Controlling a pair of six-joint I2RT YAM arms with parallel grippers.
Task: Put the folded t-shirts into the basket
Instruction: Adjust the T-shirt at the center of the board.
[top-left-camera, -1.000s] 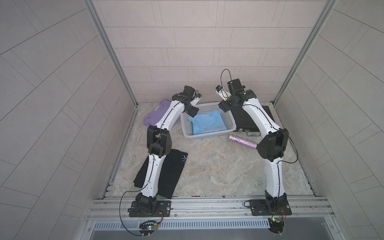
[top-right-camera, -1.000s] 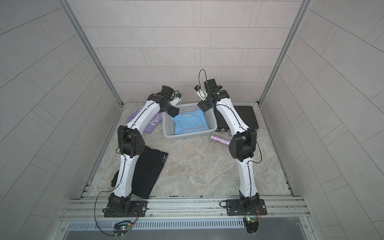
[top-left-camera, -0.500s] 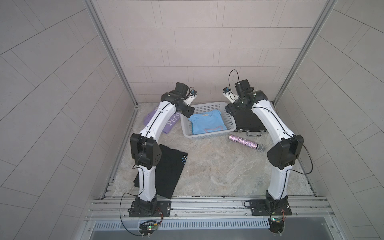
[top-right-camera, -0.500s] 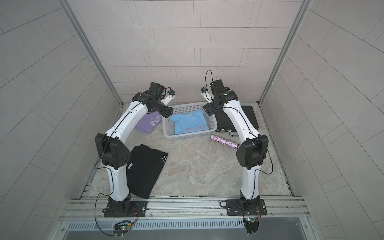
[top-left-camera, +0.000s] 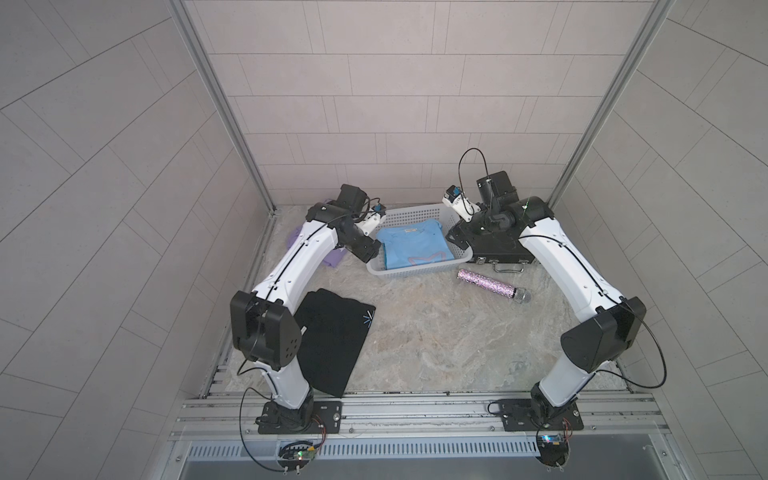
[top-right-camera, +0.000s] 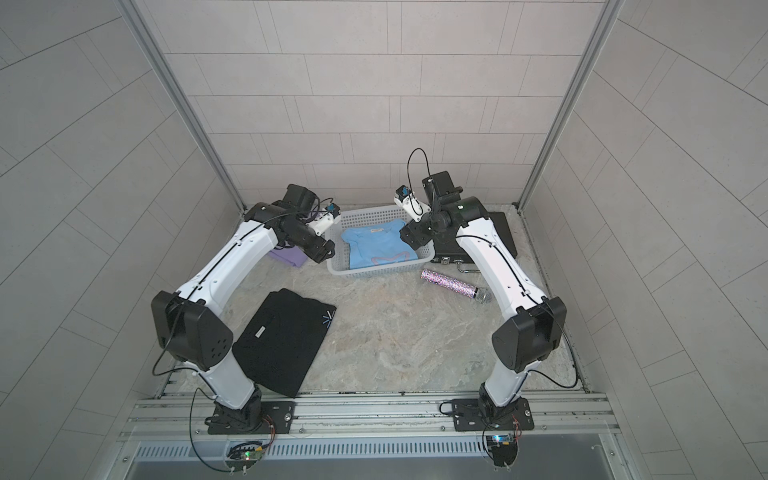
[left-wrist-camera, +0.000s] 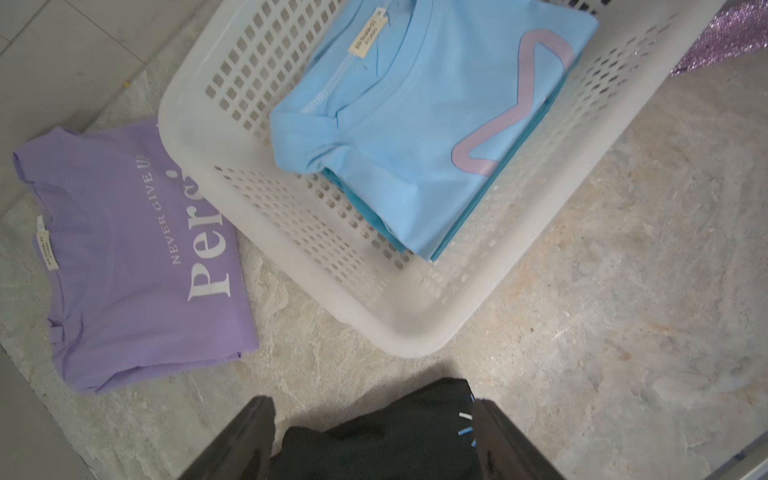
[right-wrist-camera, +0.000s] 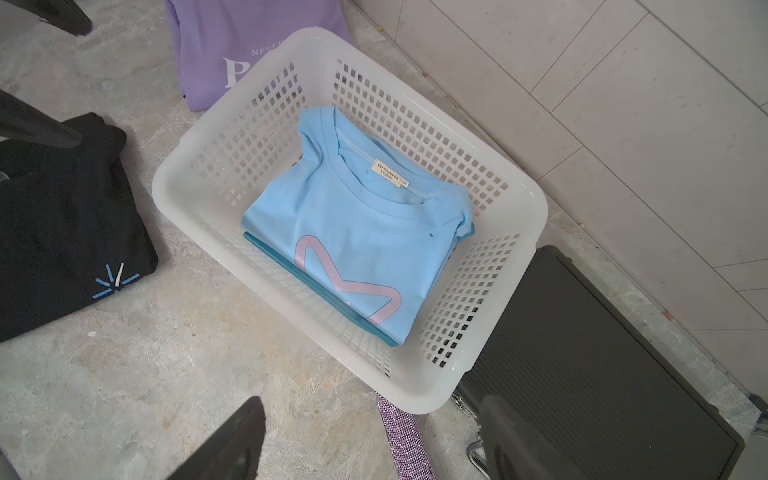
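Observation:
The white basket (top-left-camera: 415, 272) stands at the back of the table and holds the light blue shirt (top-left-camera: 413, 247). That shirt lies on the teal shirt (right-wrist-camera: 291, 270), of which only the edges show. The lilac shirt (left-wrist-camera: 124, 249) lies flat beside the basket, partly tucked under its rim. Nearer the front left, the black shirt (top-left-camera: 336, 340) lies flat. My left gripper (top-left-camera: 368, 251) hangs open and empty above the basket's left corner. My right gripper (top-left-camera: 455, 237) is open and empty above the basket's right end.
A flat black case (top-left-camera: 494, 249) with metal latches lies right of the basket, against the back wall. A glittery purple microphone (top-left-camera: 490, 284) lies in front of it. Tiled walls close in on three sides, and a metal rail (top-left-camera: 415, 411) runs along the front.
Both arms have come down a little over the basket's ends, elbows swinging outward. The left gripper's jaws have widened a little. The shirts have not moved.

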